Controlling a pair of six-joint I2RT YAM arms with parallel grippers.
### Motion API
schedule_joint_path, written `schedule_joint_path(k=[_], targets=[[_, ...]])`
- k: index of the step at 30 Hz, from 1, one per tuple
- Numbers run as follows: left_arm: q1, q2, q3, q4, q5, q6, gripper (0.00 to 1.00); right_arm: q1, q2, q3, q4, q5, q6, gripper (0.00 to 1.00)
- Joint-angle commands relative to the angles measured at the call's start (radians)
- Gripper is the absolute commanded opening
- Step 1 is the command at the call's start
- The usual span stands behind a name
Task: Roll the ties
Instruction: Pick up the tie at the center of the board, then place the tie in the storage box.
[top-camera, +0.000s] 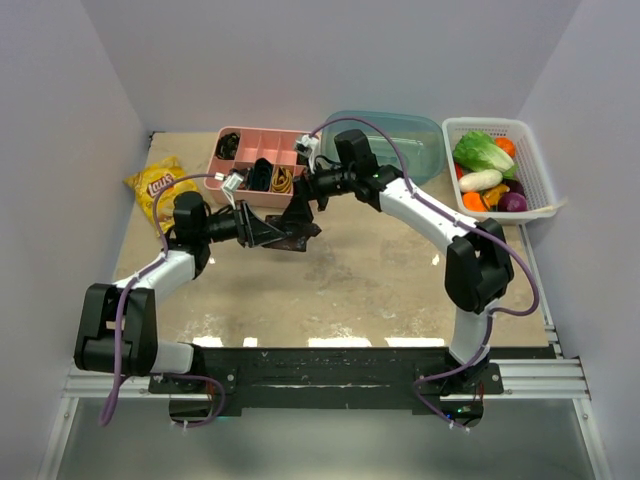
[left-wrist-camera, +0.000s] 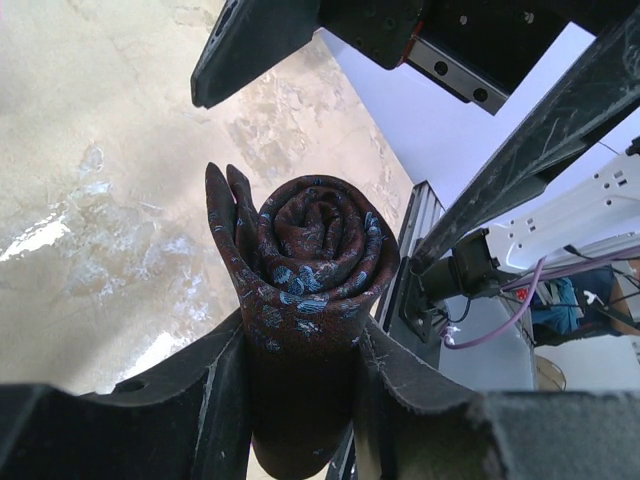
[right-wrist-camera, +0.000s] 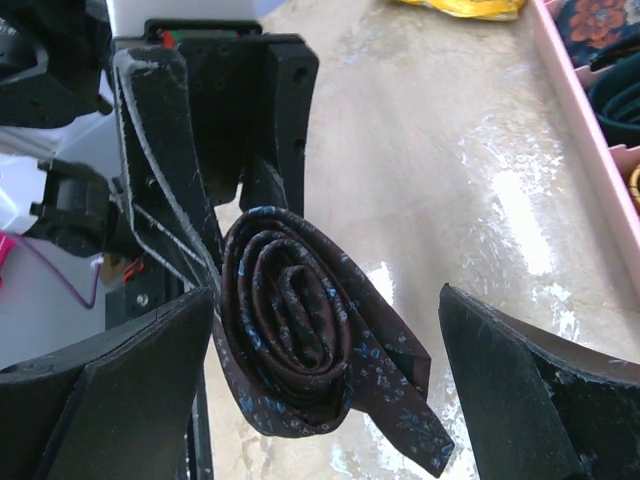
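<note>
Tie (left-wrist-camera: 318, 250), coiled, sits pinched in the left gripper (left-wrist-camera: 300, 345); the right gripper (right-wrist-camera: 330, 320) gapes around it. Slack grip could let it uncoil.

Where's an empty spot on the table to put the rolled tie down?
Bare table on the near side of the tie, between left arm and right arm. Crowded along the back: chips, tray, bin; basket at right.

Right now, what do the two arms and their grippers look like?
Both the left arm and right arm have white links between chunky black joints, with a thin purple cable running along each. The left gripper and right gripper are black, with wide, scuffed, wedge-shaped fingers.
</note>
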Motion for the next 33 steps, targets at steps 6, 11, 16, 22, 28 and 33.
schedule_joint_path(k=[6, 11, 16, 22, 28, 33], targets=[[-0.010, -0.047, 0.050, 0.063, 0.098, 0.023, 0.34, -0.006, -0.087, -0.014, -0.094, -0.138, -0.130, 0.99], [-0.031, -0.070, 0.061, 0.069, 0.116, 0.027, 0.34, -0.006, -0.078, -0.009, -0.160, -0.120, -0.167, 0.99], [-0.045, -0.081, 0.072, 0.066, 0.122, 0.025, 0.34, -0.005, -0.061, -0.005, -0.193, -0.126, -0.193, 0.99], [-0.051, -0.101, 0.067, 0.067, 0.119, 0.027, 0.33, -0.023, -0.023, 0.006, -0.267, -0.186, -0.251, 0.99], [-0.051, -0.101, 0.079, 0.069, 0.110, 0.024, 0.32, -0.022, 0.003, 0.027, -0.332, -0.229, -0.291, 0.98], [-0.054, -0.101, 0.078, 0.112, 0.104, -0.009, 0.32, -0.022, 0.035, 0.040, -0.358, -0.258, -0.295, 0.95]])
